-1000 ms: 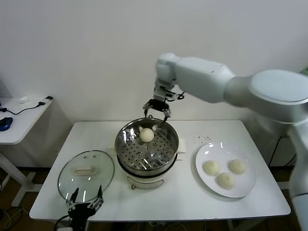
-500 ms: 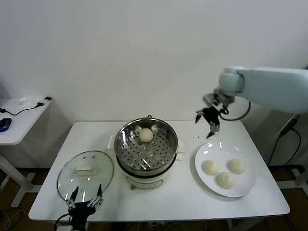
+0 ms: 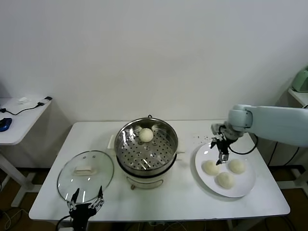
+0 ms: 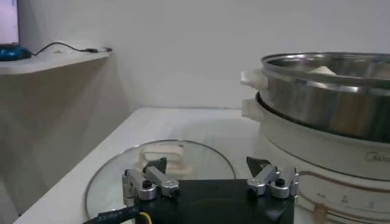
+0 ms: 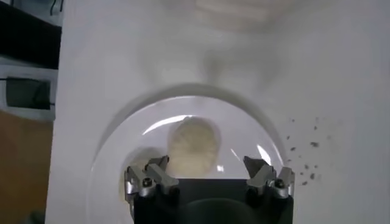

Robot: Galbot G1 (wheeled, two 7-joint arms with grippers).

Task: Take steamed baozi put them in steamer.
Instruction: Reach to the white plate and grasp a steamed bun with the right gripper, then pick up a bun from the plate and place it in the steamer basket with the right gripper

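Glass lid (image 3: 85,172) beside steamer (image 3: 147,148); right end effector (image 3: 222,153) spread above plate (image 3: 244,185) baozi (image 3: 210,167)

In the right wrist view, the plate (image 5: 122,137) is cut off by the frame edge and partly hidden behind the right gripper (image 5: 207,173); only two baozi (image 5: 194,145) show, their near sides covered. In the left wrist view, the steamer (image 4: 329,103) runs off the frame edge, and only a sliver of a bun (image 4: 322,70) peeks above its rim. In the head view, the left gripper (image 3: 85,204) is cut off at the bottom edge.
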